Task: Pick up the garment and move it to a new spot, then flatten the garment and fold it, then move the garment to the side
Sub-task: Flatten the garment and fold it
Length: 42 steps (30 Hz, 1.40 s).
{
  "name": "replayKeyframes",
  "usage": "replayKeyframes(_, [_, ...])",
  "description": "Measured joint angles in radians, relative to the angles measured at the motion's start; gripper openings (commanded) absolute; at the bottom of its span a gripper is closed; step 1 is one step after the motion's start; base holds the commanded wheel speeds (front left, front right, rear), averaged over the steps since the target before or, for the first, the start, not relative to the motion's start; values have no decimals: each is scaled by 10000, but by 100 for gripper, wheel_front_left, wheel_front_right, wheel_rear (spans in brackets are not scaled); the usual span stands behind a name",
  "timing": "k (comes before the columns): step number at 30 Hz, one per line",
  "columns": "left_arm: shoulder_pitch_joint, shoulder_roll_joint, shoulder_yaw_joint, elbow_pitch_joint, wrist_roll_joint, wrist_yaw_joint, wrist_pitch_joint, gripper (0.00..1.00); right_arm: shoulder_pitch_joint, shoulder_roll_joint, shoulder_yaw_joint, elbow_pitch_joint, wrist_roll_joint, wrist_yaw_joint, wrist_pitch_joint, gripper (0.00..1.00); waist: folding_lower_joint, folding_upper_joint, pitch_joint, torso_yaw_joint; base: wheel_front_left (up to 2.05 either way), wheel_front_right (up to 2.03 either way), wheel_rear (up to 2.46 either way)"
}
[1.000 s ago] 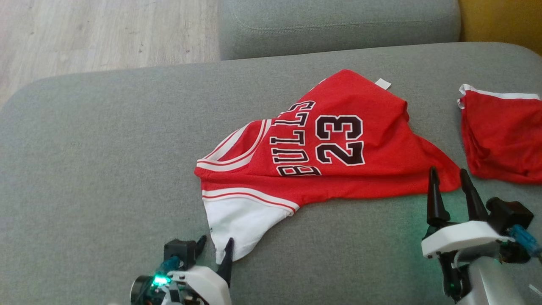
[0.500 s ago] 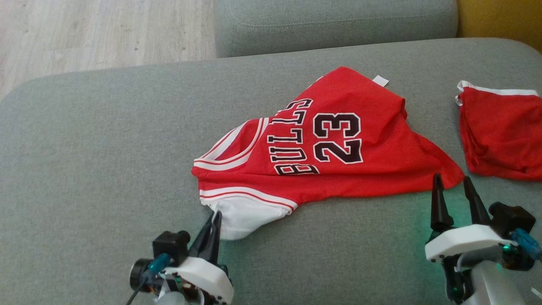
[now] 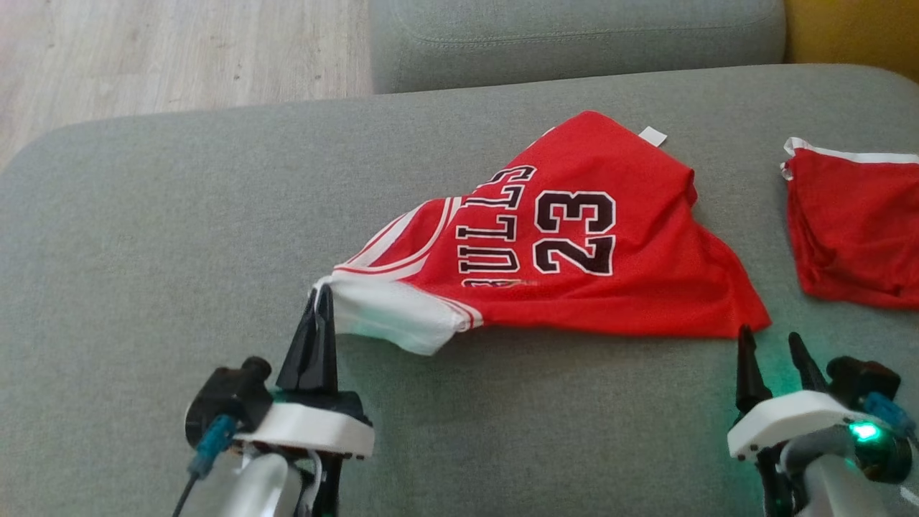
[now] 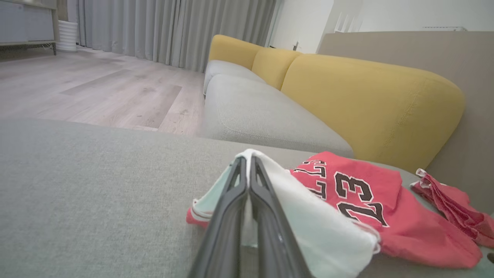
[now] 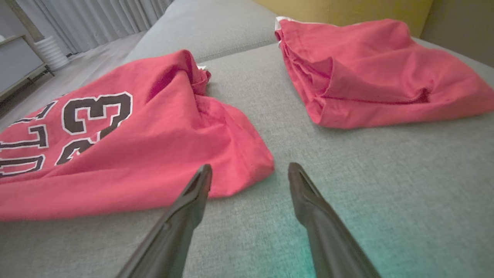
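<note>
One corner caught: my left hand (image 3: pixel 322 291) pinched the jersey's (image 3: pixel 646 287) white trim; my right hand (image 3: pixel 770 334) gaped beside its red corner, probably the next pinch.

Left pincer (image 3: pixel 322 291) clamped, right pincer (image 3: pixel 769 336) spread.
The left arm comes in from the lower left of the head view, its two dark fingers pressed tightly together and pointing up, nipping the white edge of the garment (image 3: pixel 610 287). The right arm sits at the lower right, fingers parted and pointing up, holding nothing, with a green light (image 3: pixel 864 431) glowing on its wrist.
</note>
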Motion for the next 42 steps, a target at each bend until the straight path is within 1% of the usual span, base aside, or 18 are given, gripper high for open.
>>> replayKeyframes(4, [7, -12, 238, -554, 132, 56, -2, 0, -389, -4, -221, 531, 0, 0, 111, 100, 0, 0, 65, 62, 0, 0, 0])
replayKeyframes(20, [15, -25, 259, -794, 293, -33, -2, 0, -1922, -38, -527, 2849, 2, 0, 197, 100, 0, 0, 437, 322, 0, 0, 0])
replayKeyframes(21, [14, -27, 255, -798, 293, -33, -2, 0, -1989, -44, -495, 2951, 4, 0, 192, 76, 0, 0, 444, 323, 0, 0, 0])
replayKeyframes(22, [14, -27, 253, -798, 293, -33, -2, 0, -2059, -63, -443, 3053, 25, 0, 173, 4, 0, 0, 446, 320, 0, 0, 0])
replayKeyframes(23, [14, -27, 253, -796, 293, -31, -2, 0, -2125, -84, -359, 3143, 77, 0, 134, 0, 0, 0, 442, 313, 0, 0, 0])
replayKeyframes(28, [13, -27, 318, -736, 303, -17, -2, 0, -2264, -77, 458, 3302, 780, 0, -75, 0, 1, 0, 331, 175, 0, 0, 0])
replayKeyframes(30, [10, -27, 449, -782, 288, -29, -2, 0, -2284, -61, 761, 3072, 1053, 0, -161, 0, 1, 0, 251, 91, 0, 0, 0])
replayKeyframes(32, [-13, -29, 642, -884, 232, -44, -2, 0, -2290, -59, 1078, 2571, 1193, 0, -249, 0, 1, 0, 140, 3, 0, 0, 0])
replayKeyframes(33, [-29, -29, 696, -943, 196, -65, -4, 0, -2294, -71, 1342, 2203, 1290, 0, -257, 0, 0, 0, 80, -41, 0, 0, 0])
replayKeyframes(34, [-96, -38, 888, -1133, 94, -184, -2, 0, -2318, -71, 1906, 1275, 1684, 0, -309, 0, 0, 0, -52, -131, 0, 0, 0])
replayKeyframes(36, [-325, -46, 1053, -1390, -65, -221, -2, 0, -2345, -157, 2466, 251, 1923, 0, -318, 0, 0, 0, -193, -224, 0, 0, 0])
replayKeyframes(39, [-1021, -50, 1310, -1927, -523, -297, -15, 0, -2434, -719, 3066, -1367, 2199, 0, -52, 0, 0, 0, -439, -358, 0, 0, 0])
replayKeyframes(42, [-1834, -86, 1569, -2539, -892, -245, -33, 0, -2809, -1340, 3175, -2815, 2355, 0, 332, 0, -1, 0, -683, -490, 0, 0, 0])
